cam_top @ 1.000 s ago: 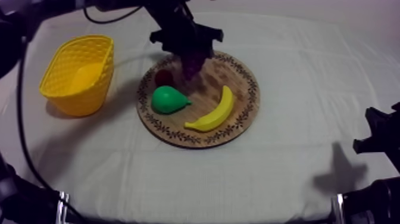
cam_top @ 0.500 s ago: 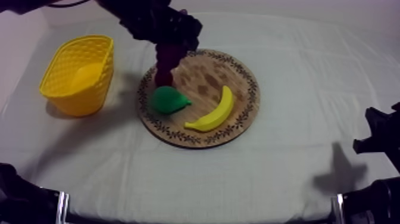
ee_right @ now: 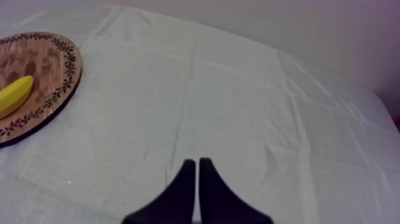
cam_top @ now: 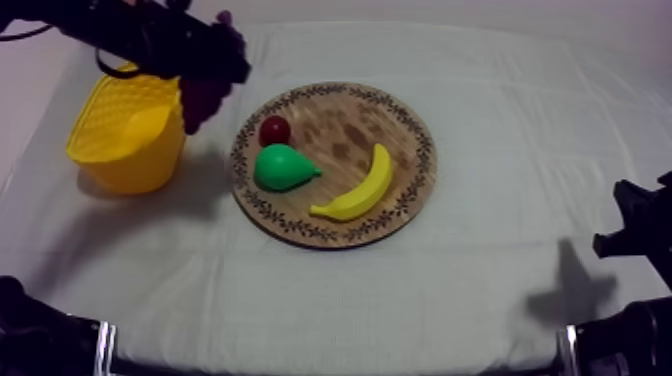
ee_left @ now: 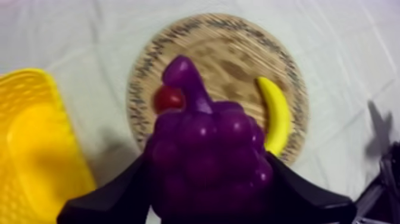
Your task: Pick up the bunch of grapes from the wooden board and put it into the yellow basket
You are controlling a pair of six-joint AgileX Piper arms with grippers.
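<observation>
My left gripper [cam_top: 207, 86] is clamped round the grapes [ee_left: 205, 161] at upper left, by the basket [cam_top: 120, 165] rim. I'd centre over the basket before releasing.

No readable text — the pattern rimming the board [cam_top: 345, 130] seems purely ornamental.

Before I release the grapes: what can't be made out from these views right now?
- Pear: the grapes cover it in the left wrist view.
- Basket: in the top view its far rim is behind the left arm and the grapes.
- Board and banana: cut off by the right wrist view's edge.
- Whether the grapes hang inside the basket's rim or beside it: the top view's slant leaves this unclear.
</observation>
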